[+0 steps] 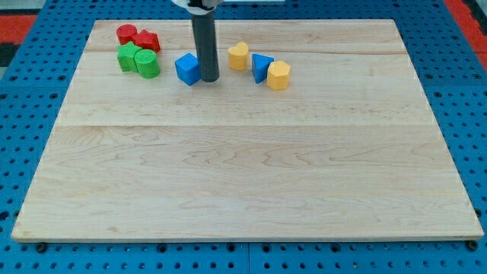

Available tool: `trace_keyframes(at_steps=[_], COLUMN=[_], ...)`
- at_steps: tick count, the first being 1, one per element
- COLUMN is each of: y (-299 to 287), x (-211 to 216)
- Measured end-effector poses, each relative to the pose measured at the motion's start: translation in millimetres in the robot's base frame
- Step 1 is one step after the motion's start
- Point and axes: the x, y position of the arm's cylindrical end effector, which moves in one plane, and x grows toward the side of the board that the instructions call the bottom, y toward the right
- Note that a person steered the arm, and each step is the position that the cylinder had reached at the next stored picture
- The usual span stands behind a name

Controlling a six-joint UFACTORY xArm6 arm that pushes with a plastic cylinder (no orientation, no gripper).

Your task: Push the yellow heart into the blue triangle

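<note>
- Pale wooden board (243, 167) sits on a blue pegboard surface (30, 106); all blocks are clustered near the view's top.
- No claw on this rig: the dark straight rod ends in my tip (208, 79), which holds nothing and rests on the board just right of the blue cube-like block (187, 68), touching or nearly so.
- Key relation: yellow heart block (238, 56) lies to the view's right of my tip and slightly up; blue triangle block (262, 67) sits just beyond it, further right and slightly down, small gap between.
- Judgement: tip is already on the correct side; a push rightward and slightly down should close the gap.
- Yellow rounded block (278, 75) touches the triangle's far side, so it may shift.
- Red and green blocks at upper left are well apart, irrelevant.
</note>
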Motion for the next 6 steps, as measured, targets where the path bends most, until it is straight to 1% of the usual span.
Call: trace_keyframes(at_steps=[1,2,3,4,5,6], y=[1,3,32,9,24,68], x=[-37,-59,-45,-15,-5,-57])
